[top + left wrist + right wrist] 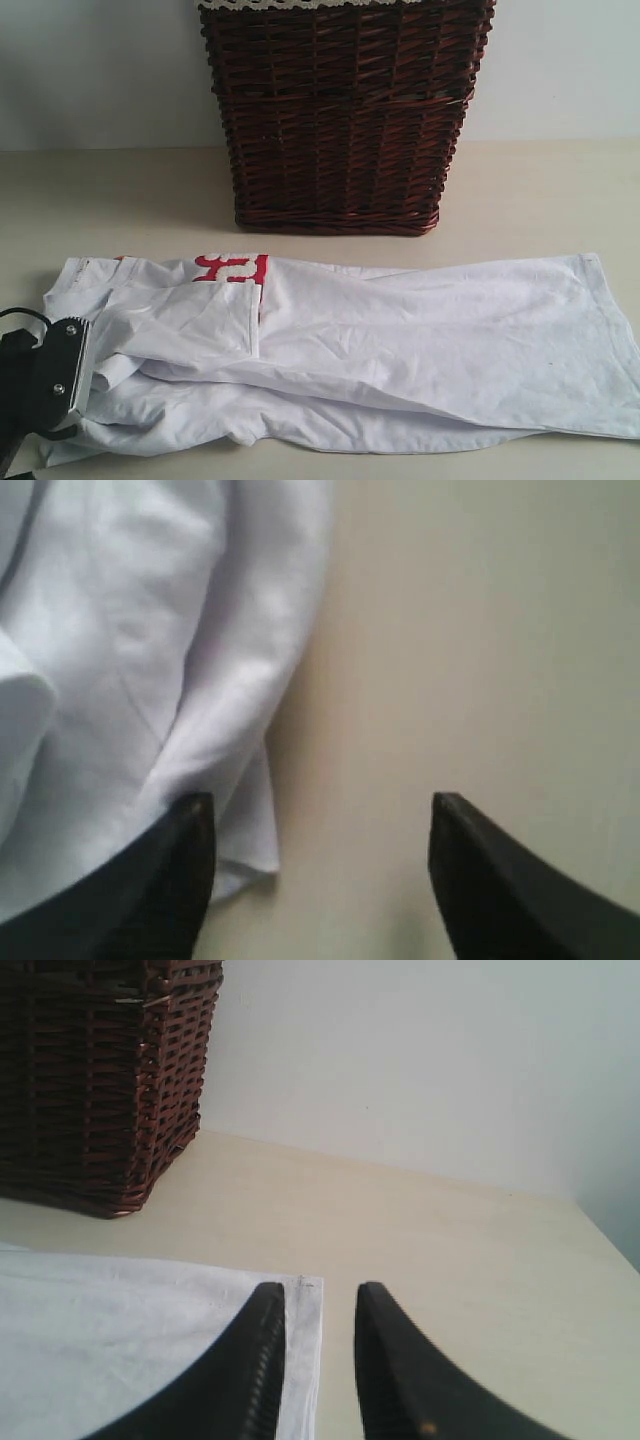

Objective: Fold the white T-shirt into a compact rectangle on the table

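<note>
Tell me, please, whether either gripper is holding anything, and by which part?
Nothing is held. The left gripper is open beside the edge of the white T-shirt; the right gripper is above its corner, jaws slightly apart, nothing between them.

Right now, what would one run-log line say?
shirt: partly folded, lying on table | left hand: open, empty, at shirt's edge | right hand: slightly open, empty, by shirt's corner

The black two-fingered left claw (320,805) hangs low with its jaws spread wide and empty; the black right claw (320,1290) shows only a narrow gap (empty too).
</note>
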Controlling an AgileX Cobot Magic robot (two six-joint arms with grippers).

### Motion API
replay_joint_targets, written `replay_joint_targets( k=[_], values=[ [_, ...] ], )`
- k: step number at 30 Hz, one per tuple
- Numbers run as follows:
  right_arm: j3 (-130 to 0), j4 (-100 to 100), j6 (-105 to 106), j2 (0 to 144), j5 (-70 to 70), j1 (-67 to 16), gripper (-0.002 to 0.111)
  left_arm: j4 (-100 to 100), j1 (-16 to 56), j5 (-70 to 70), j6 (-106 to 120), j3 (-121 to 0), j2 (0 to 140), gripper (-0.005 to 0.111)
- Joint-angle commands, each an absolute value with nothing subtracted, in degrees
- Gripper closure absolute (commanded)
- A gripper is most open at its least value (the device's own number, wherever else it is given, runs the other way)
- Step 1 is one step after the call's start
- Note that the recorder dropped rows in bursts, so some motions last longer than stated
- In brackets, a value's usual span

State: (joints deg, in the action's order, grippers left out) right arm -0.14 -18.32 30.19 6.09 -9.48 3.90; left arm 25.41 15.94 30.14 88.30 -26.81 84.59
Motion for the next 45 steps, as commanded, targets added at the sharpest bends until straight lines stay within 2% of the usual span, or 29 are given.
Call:
replay_joint_targets(
  k=[1, 8, 14, 20, 24, 26, 30, 36, 45],
  values=[
    [0.0, -18.2, 30.1, 6.1, -9.0, 4.2, 0.083, 26.3, 15.9, 29.5, 88.0, -26.6, 84.7, 0.049],
    [0.0, -18.2, 30.1, 6.1, -9.0, 4.2, 0.083, 26.3, 15.9, 31.9, 86.5, -26.6, 83.3, 0.066],
    [0.0, -18.2, 30.1, 6.1, -9.0, 4.2, 0.083, 29.9, 15.9, 30.7, 88.4, -26.6, 83.7, 0.067],
    [0.0, -18.2, 30.1, 6.1, -9.0, 4.2, 0.083, 45.6, 15.9, 28.9, 102.0, -26.6, 87.0, 0.067],
    [0.0, -18.2, 30.1, 6.1, -9.0, 4.2, 0.083, 47.2, 15.9, 27.8, 103.3, -26.6, 87.8, 0.069],
    [0.0, -18.2, 30.1, 6.1, -9.0, 4.2, 0.083, 46.8, 15.9, 26.7, 103.3, -26.6, 87.8, 0.076],
    [0.0, -18.2, 30.1, 6.1, -9.0, 4.2, 0.083, 46.8, 15.9, 26.2, 103.3, -26.6, 87.8, 0.106],
    [0.0, -18.2, 30.1, 6.1, -9.0, 4.2, 0.083, 46.5, 15.9, 26.7, 103.0, -26.6, 87.3, 0.107],
    [0.0, -18.2, 30.1, 6.1, -9.0, 4.2, 0.083, 46.7, 15.9, 30.6, 103.0, -26.9, 78.8, 0.107]
  ],
)
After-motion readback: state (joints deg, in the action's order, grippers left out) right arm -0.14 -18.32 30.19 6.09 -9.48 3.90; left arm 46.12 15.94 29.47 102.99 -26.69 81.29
